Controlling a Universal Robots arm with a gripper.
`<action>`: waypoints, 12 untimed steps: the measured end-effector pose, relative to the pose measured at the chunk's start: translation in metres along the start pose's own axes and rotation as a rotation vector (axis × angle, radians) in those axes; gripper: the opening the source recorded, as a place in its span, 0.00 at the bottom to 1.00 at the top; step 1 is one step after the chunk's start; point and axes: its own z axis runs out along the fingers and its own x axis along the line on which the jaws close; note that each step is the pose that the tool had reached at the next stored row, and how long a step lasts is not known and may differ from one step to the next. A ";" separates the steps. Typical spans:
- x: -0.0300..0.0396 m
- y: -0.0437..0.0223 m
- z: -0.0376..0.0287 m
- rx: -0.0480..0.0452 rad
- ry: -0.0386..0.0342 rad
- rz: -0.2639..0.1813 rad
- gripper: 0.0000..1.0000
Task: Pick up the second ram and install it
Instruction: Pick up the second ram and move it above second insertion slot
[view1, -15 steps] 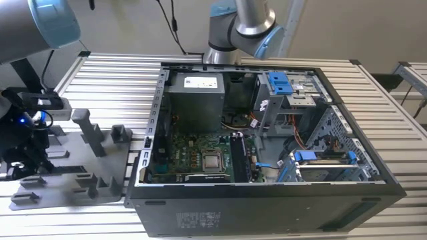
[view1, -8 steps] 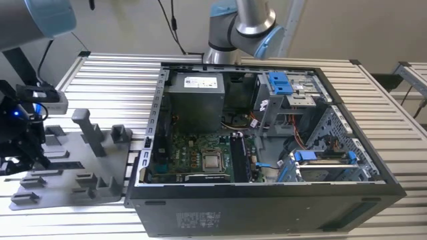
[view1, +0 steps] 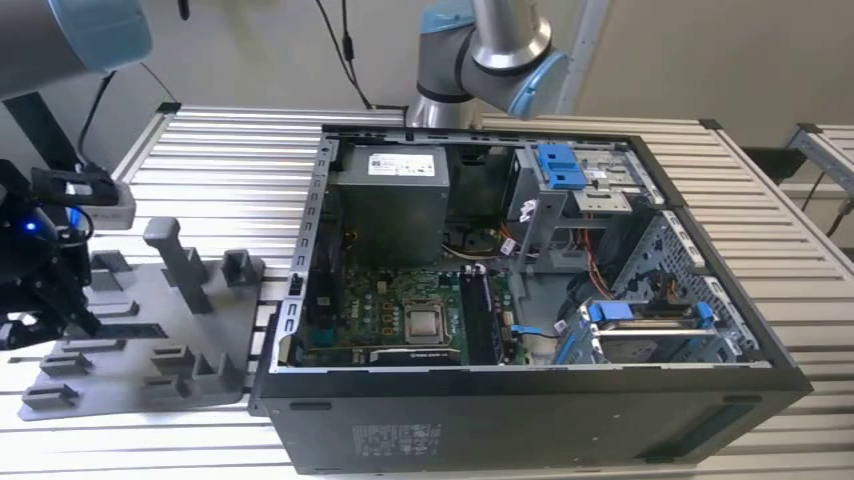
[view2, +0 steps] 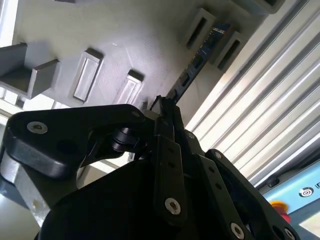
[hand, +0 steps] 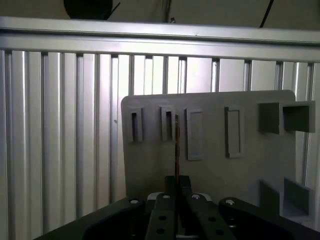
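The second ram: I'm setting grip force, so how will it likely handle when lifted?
Probably stiff and light: the second ram is a thin flat strip. Likely fragile: small chips sit exposed. Held on edge above the grey holder, it could tip sideways.

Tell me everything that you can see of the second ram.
The second ram is a thin, flat, dark strip of circuit board with small black chips along it and a blue patch near its far end. The hand is shut on its near end. Its far end appears between two raised slot blocks of the grey holder. In the first wrist view it appears edge-on.
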 end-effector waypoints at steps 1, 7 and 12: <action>-0.0001 0.0000 -0.0004 0.0000 0.0001 0.002 0.14; -0.0004 0.0001 -0.0063 0.0003 0.0000 0.005 0.14; -0.0008 0.0002 -0.0142 0.0003 0.0000 0.007 0.14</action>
